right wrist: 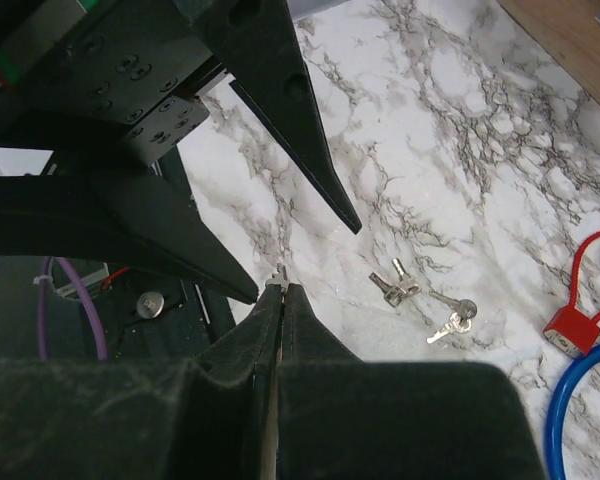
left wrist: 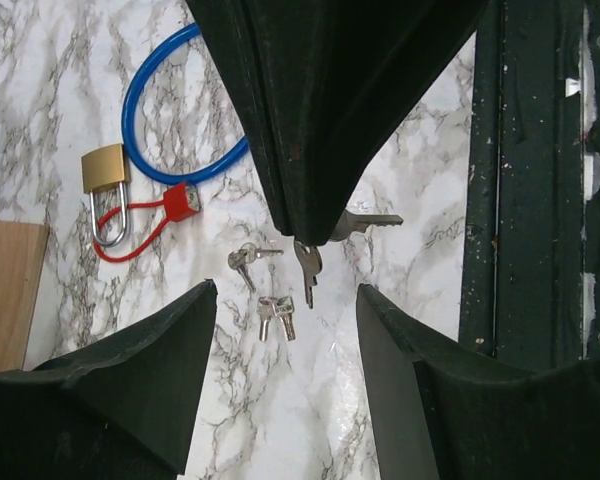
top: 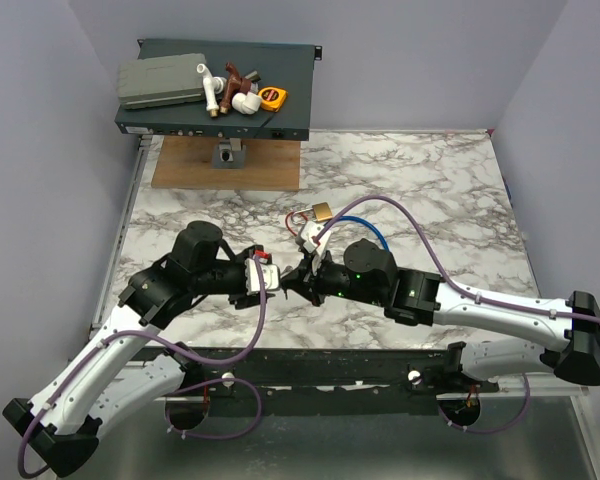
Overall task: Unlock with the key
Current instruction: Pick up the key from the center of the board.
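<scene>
Marble tabletop (left wrist: 40, 80), left fingers (left wrist: 130, 380) spread, right fingers (left wrist: 320, 120) clenched on a half-hidden silver key (left wrist: 370, 221).

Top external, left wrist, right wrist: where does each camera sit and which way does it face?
Top external: above and behind the robot, looking down on the marble table; both arms show.
Left wrist: on the left gripper, looking down between its open fingers at the right gripper, shut on keys.
Right wrist: looking along its own shut fingers at the left's open ones.
Shared: both wrist views show the loose keys and blue cable lock.
</scene>
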### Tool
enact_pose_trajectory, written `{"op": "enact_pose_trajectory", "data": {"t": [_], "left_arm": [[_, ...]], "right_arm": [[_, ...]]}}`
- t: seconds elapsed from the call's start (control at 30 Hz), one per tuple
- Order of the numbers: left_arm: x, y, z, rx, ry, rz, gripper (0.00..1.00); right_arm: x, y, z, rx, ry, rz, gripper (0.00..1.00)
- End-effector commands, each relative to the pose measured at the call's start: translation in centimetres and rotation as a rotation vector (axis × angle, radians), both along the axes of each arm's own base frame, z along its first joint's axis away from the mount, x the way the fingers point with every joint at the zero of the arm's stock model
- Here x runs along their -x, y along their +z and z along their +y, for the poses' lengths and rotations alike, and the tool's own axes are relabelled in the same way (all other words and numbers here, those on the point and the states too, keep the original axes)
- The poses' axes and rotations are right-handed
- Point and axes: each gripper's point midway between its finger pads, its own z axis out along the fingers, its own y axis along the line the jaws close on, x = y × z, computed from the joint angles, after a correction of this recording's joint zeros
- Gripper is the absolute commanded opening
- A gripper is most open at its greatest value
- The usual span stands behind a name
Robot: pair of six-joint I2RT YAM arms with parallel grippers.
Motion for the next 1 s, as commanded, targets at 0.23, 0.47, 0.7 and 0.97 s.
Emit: {"op": "enact_pose_trajectory", "data": {"t": [0.23, 0.47, 0.7, 0.97], "left_arm": [[-2.2, 0.8, -0.4, 0.021, 0.095, -0.055, 0.30], [-1.5, 0.3, -0.1, -0.011, 0.052, -0.073, 0.07], [-1.0, 1.7, 0.0, -0.004, -0.004, -0.224, 0.00], [-1.4, 3.4, 0.4, -0.033, -0.066, -0.523, 0.00]], "right_arm": [[0.3, 3.2, 0.4, -0.084, 0.014, -0.027, 0.01], [0.3, 3.2, 0.2, -0.092, 0.009, -0.023, 0.01], [0.3, 2.9, 0.4, -0.088, 0.008, -0.014, 0.01], [0.7, 3.0, 0.8, -0.085, 0.031, 0.010, 0.03]]}}
